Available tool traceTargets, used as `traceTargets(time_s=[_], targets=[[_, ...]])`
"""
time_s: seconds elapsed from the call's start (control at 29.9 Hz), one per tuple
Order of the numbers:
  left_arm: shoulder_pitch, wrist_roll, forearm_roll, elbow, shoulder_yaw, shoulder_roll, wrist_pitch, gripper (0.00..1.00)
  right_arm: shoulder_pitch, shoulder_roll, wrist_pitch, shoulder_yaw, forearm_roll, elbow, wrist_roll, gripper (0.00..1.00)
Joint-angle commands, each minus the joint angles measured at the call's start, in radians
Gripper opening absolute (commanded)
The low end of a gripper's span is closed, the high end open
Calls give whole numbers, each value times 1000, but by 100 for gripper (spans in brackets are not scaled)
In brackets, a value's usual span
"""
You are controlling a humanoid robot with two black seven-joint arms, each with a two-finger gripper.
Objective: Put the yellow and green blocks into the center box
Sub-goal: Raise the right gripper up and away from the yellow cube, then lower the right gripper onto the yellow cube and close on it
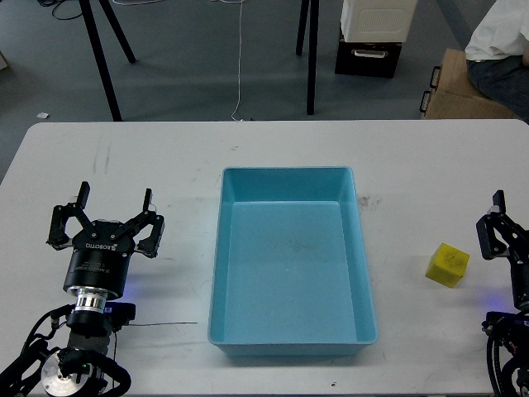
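The center box [221, 273] is a light-blue tray in the middle of the white table, with nothing inside it. A yellow block [447, 265] rests on the table to the right of the tray. No green block is in view. My left gripper [116, 198] hovers over the table left of the tray, its two fingers spread wide and holding nothing. My right gripper [501, 225] is cut off by the right edge, just right of the yellow block and apart from it. Only one finger shows, so its state is unclear.
The table's far edge [273, 122] runs across the top. Behind it on the floor stand black stand legs [311, 58], a black-and-white case [372, 37] and a brown cardboard box [463, 91], with a seated person [500, 41] beside it.
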State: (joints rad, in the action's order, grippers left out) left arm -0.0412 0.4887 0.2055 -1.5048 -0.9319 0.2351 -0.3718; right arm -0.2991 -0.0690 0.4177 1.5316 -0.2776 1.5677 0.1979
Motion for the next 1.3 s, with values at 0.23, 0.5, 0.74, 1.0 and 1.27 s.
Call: traceTargets(time_s=[0.23,0.5,0.74,1.0,1.27], targets=[[1,0,0,6,-4,9,-1,100,3,-6,13,-10,34,0,-2,98],[1,0,0,6,-4,3,2,100,139,-138,10,27,513,5,6,98],[0,0,2,6,-10,3,2,100,382,-300,6,27,977,-8,31,98],[3,0,2,6,-13,1,2,100,690,-708,12,-371,1433,-103,220,98],[7,0,2,8,-13,0,2,100,1130,-917,13,-893,1920,-110,291,98]])
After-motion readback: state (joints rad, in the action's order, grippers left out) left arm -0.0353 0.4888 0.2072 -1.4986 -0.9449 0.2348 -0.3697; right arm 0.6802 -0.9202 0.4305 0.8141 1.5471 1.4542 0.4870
